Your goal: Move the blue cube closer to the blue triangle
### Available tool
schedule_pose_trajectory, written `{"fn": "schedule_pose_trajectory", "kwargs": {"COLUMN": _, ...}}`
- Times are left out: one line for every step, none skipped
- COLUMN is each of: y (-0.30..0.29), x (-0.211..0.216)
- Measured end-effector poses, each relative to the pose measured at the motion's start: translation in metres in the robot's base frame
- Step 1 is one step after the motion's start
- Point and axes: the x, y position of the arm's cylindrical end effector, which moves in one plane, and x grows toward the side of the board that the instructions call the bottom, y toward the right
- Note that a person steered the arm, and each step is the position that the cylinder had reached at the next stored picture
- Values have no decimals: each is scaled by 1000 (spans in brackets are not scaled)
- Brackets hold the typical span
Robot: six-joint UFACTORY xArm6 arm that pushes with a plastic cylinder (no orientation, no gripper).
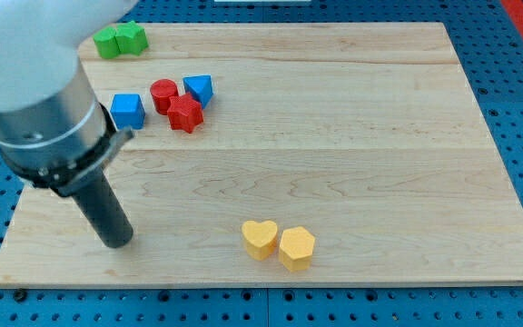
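Note:
The blue cube [127, 111] sits on the wooden board [352, 154] at the upper left. The blue triangle [199, 88] lies to its right, a little higher. Between them stand a red cylinder [162, 94] and a red star [186, 114], both close to the triangle. My tip [116, 241] rests on the board well below the blue cube, near the view's lower left. The arm's large body [34, 82] fills the upper left and hides the board's left edge there.
A green cylinder [108, 43] and a green star [132, 37] sit together at the board's top left edge. A yellow heart [260, 239] and a yellow hexagon [296, 248] touch each other near the bottom edge.

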Motion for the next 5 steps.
{"fn": "schedule_pose_trajectory", "kwargs": {"y": -3, "x": -40}}
{"fn": "schedule_pose_trajectory", "kwargs": {"y": -10, "x": -85}}
{"fn": "schedule_pose_trajectory", "kwargs": {"y": -16, "x": -129}}
{"fn": "schedule_pose_trajectory", "kwargs": {"y": -23, "x": -169}}
{"fn": "schedule_pose_trajectory", "kwargs": {"y": -31, "x": -204}}
